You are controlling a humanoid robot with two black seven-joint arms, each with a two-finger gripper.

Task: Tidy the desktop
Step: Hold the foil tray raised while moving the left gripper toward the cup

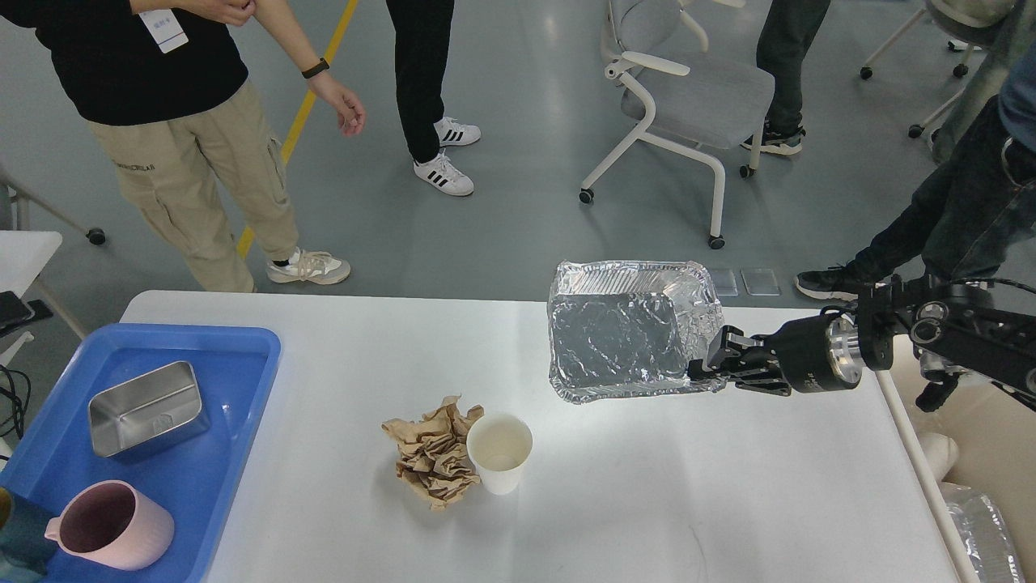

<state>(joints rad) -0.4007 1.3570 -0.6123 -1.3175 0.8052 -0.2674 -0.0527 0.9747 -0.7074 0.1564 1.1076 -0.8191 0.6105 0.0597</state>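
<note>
The white desktop carries a crumpled brown paper wad and a white paper cup side by side near its middle. My right gripper reaches in from the right and is shut on the near right rim of a foil tray. The foil tray hangs tilted over the table's far edge. My left gripper is just in view at the left edge.
A blue tray at the left end holds a steel container and a pink mug. A cream bin with foil in it sits off the right edge. People and a chair stand beyond the table.
</note>
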